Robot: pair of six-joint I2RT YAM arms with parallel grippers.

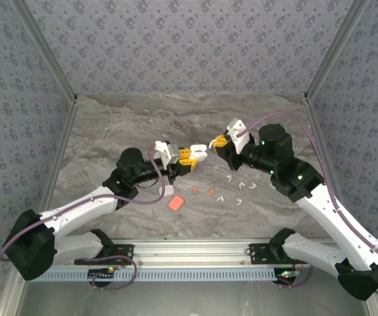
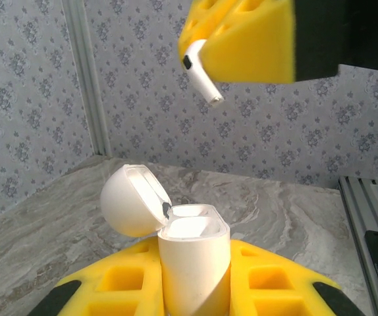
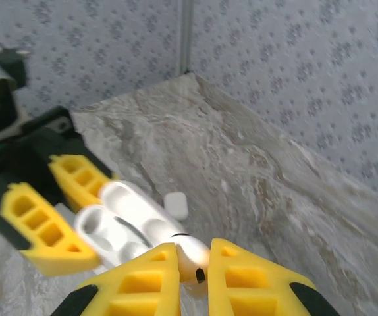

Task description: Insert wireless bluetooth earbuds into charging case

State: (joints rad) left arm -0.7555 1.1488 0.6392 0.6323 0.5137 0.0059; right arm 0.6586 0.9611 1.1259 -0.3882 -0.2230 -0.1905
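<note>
From above, the left tool (image 1: 190,158) is seen clamped on an open white case (image 1: 199,152), the right tool (image 1: 220,141) just right of it. Left wrist: a white earbud (image 2: 201,78) is clamped by the right tool (image 2: 242,46) above the case (image 2: 193,263). Right wrist: the earbud (image 3: 190,258) is seen just beside the case (image 3: 120,224).

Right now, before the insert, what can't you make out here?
1. Left wrist view: the white earbud is held by the right gripper, whose pad hides its head.
2. Same view: the open charging case has its base cut off by the bottom edge, and its sockets are not visible past the rim.
3. Top view: the loose earbuds are too small to tell their poses.
</note>
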